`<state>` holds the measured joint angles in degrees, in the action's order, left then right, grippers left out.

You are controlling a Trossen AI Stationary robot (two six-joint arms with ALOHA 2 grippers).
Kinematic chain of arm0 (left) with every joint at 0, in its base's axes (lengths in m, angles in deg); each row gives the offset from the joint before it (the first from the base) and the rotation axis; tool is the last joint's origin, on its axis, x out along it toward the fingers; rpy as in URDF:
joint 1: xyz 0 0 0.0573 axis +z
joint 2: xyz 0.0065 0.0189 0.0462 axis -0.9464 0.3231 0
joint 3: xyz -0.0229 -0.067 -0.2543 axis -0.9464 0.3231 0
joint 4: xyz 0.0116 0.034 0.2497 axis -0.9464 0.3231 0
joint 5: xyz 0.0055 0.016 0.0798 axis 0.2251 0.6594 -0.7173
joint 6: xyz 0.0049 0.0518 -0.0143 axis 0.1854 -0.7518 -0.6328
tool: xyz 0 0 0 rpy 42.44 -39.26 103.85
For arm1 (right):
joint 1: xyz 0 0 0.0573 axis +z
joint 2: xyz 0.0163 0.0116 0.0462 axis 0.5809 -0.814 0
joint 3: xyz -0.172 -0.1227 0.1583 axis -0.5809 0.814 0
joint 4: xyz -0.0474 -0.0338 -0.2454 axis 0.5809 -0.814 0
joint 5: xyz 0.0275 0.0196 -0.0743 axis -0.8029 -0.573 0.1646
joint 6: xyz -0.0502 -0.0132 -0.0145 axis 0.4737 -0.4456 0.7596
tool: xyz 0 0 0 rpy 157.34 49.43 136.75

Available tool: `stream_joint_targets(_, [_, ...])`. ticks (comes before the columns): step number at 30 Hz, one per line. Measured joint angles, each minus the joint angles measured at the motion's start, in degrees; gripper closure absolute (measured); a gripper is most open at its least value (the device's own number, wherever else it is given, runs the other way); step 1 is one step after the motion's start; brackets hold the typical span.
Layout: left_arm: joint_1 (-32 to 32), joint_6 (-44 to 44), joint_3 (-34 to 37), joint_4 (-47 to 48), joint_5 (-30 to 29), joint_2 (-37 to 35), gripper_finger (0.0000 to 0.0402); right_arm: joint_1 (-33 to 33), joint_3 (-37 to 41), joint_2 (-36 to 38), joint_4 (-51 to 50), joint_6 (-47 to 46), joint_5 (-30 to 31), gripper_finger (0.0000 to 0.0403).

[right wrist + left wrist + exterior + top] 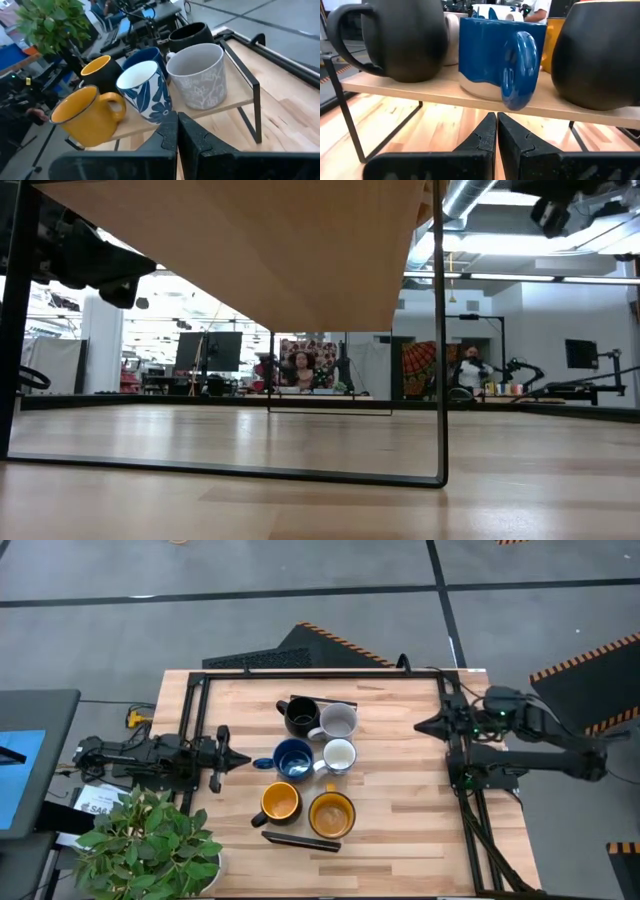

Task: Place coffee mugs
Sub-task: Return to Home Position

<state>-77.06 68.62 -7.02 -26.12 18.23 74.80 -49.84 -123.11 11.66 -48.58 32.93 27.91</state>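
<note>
Six mugs stand upright in pairs on a raised light wooden shelf [420, 92] with black metal legs, at the table's middle. The black mug [302, 716] and pale grey patterned mug [339, 721] are farthest. The dark blue mug [293, 758] and white blue-leafed mug [340, 755] sit in the middle. A black mug with a yellow-orange inside and a yellow-orange mug are nearest. My left gripper [240, 759] is shut, level at the shelf's left side, below the blue mug's handle [520, 70]. My right gripper [420, 726] is shut, to the right of the mugs and apart from them.
A black rail frame [190, 720] runs along the table's left, far and right sides. A leafy potted plant [150, 840] stands at the near left corner. A dark bar [300, 840] lies just before the nearest mugs. Bare wood lies between the mugs and my right gripper.
</note>
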Motion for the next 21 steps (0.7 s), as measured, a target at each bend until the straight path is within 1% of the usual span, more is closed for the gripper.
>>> stream_joint_targets(3, [0.0,-1.6,0.0,0.0,0.0,0.0,0.0401,0.0,1.6,3.2,0.8,0.4,0.0,0.0378])
stream_joint_targets(6, [0.0,-1.8,0.0,0.0,0.0,0.0,0.0401,0.0,5.6,6.7,4.7,0.1,0.0,0.0378])
stream_joint_targets(11, [0.0,-1.5,0.0,0.0,-0.2,0.0,0.0401,0.8,17.8,11.2,22.8,-3.6,0.0,0.0378])
stream_joint_targets(15, [0.0,-1.3,0.0,0.0,-0.2,0.0,0.0401,3.3,25.7,13.0,30.8,-4.0,1.1,0.0381])
stream_joint_targets(18, [0.0,-1.6,0.0,0.0,-0.2,0.0,0.0401,5.6,29.1,14.4,33.8,-4.3,3.4,0.0383])
stream_joint_targets(21, [0.0,-1.1,0.0,0.0,-0.2,0.0,0.0401,8.2,31.4,15.9,34.3,-4.1,4.7,0.0384])
